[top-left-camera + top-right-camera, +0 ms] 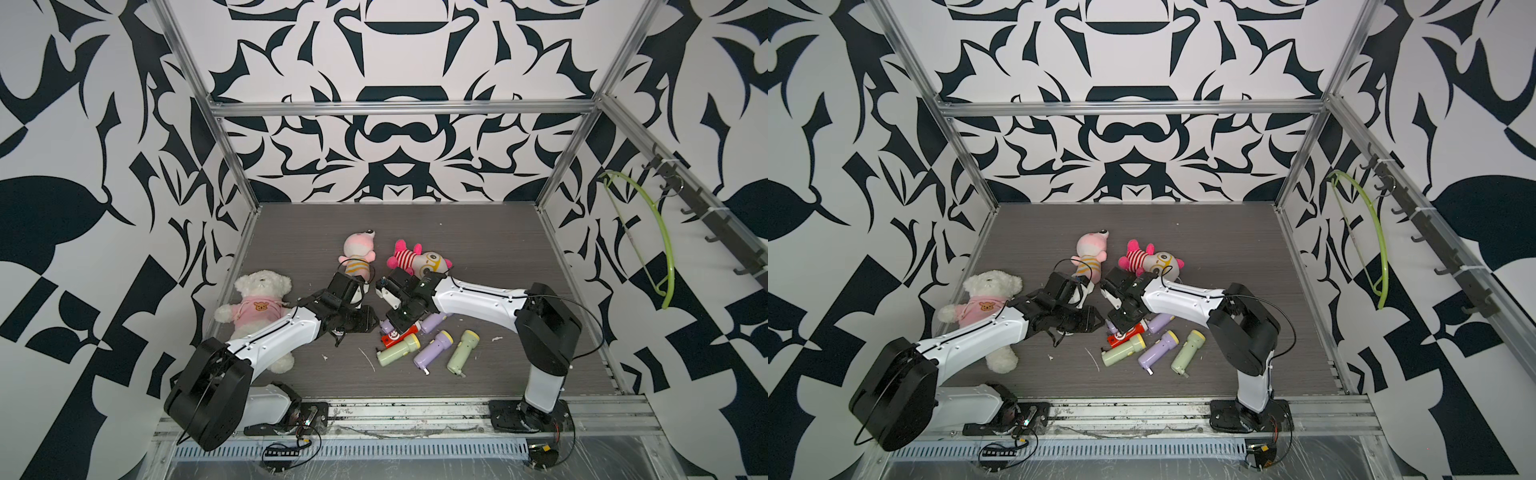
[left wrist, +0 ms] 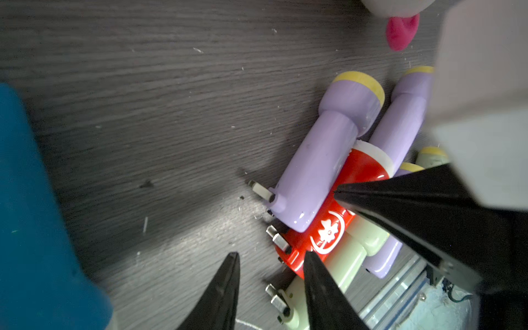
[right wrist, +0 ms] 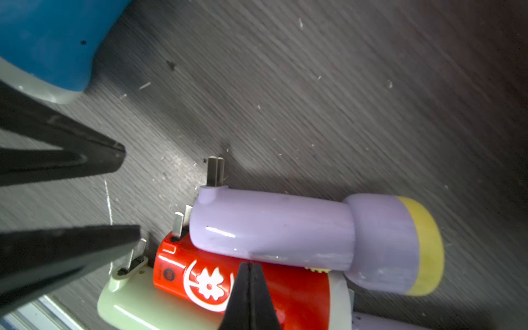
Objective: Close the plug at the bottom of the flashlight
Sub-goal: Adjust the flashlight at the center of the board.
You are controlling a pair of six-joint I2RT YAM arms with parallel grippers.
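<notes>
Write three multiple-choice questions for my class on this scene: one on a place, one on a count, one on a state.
1. Where does the red flashlight lie?
A. Between a purple flashlight and a pale green flashlight.
B. Inside a box.
C. On a shelf.

2. How many plush toys lie on the table?
A. Two.
B. Three.
C. Five.

3. How does the right gripper stand?
A. Wide open.
B. Shut.
C. Shut on a plush toy.

Answers:
1 A, the right wrist view shows it lying between those two.
2 B, a white teddy bear, a pink plush doll and a striped plush doll.
3 B, its jaws are pressed together.
</notes>
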